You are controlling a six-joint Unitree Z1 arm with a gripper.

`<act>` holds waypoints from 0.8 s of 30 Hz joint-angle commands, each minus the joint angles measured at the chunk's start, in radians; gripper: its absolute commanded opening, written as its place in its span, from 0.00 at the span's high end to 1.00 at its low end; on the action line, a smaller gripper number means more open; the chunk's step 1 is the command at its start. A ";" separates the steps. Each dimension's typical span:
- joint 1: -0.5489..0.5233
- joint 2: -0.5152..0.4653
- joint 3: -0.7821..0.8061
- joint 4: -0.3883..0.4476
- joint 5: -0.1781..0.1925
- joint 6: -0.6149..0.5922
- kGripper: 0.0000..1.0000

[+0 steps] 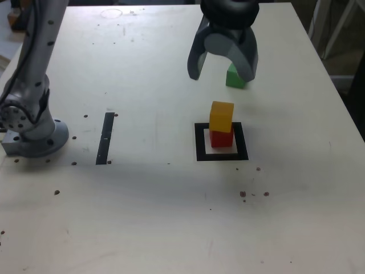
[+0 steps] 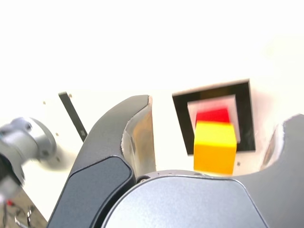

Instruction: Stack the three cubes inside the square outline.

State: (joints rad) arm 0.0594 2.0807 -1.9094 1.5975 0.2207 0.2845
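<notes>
The yellow cube [image 1: 221, 116] sits on top of the red cube [image 1: 221, 137], and both stand inside the black square outline [image 1: 200, 142]. The green cube [image 1: 235, 76] lies on the table farther back, partly hidden behind one finger. My gripper [image 1: 222, 71] hangs open above the table, behind the stack and just in front of the green cube, holding nothing. In the wrist view the yellow cube [image 2: 214, 147] covers most of the red cube [image 2: 212, 115] within the outline [image 2: 244, 114], framed between my spread fingers [image 2: 130, 142]. The green cube is out of that view.
A narrow black strip [image 1: 105, 138] lies flat at the exterior view's left of the outline. The arm's grey base [image 1: 31, 128] stands at the far left. The table's right edge [image 1: 336, 97] runs well to the right of the green cube.
</notes>
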 commanded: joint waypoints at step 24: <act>0.272 0.236 -0.245 -0.018 0.009 0.354 0.01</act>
State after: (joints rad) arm 0.3287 2.3007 -2.1493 1.5777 0.2307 0.6332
